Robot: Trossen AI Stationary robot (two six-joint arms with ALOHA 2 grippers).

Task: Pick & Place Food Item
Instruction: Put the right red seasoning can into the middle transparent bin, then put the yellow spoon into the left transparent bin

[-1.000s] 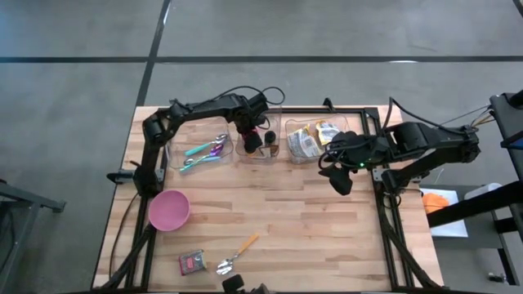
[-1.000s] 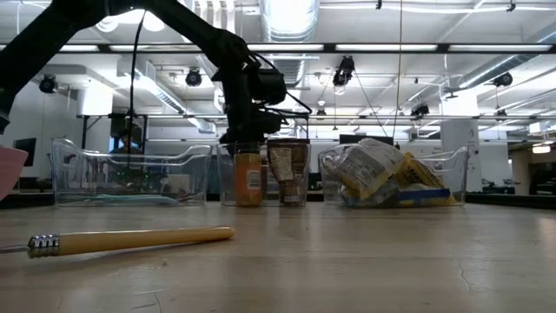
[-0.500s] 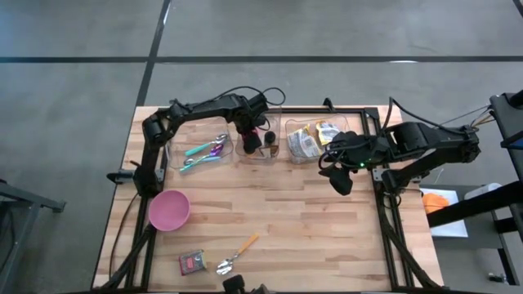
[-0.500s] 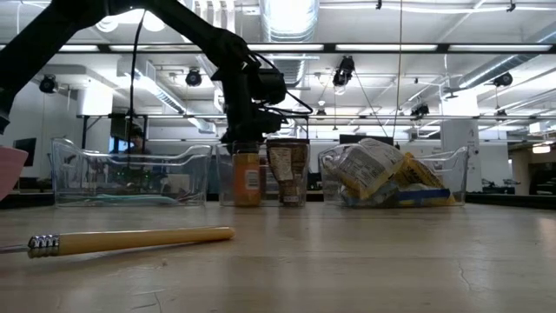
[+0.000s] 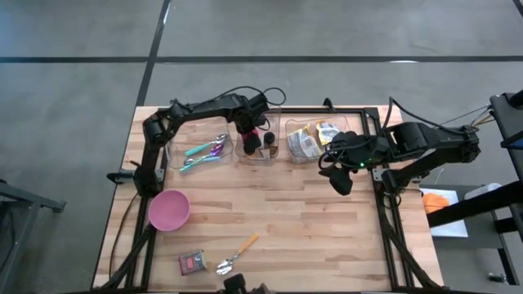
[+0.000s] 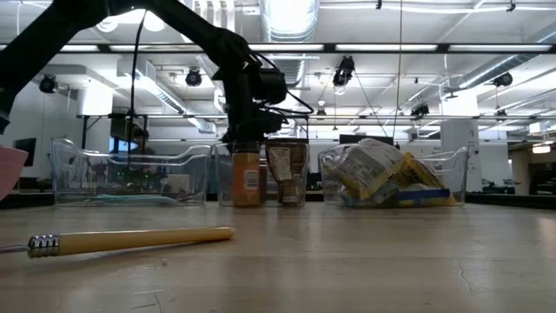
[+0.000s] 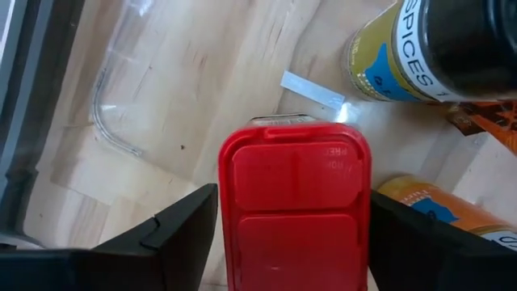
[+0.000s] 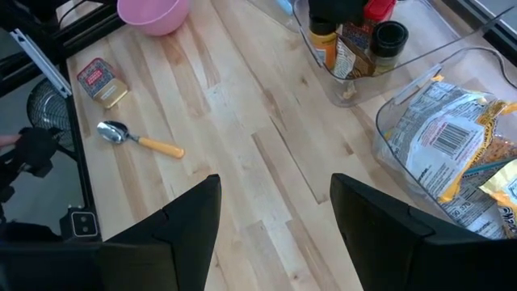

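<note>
Left gripper [image 7: 283, 242] straddles the red-lidded jar [image 7: 295, 202], fingers apart, not clamped; descending skewed could topple it against neighbouring spice jars [image 7: 420, 48].

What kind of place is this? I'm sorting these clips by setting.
Probably a robotics lab or workshop, not a home kitchen: a butcher-block table on a bare concrete floor, and open ceiling ducting with strip lights behind the clear bins.
</note>
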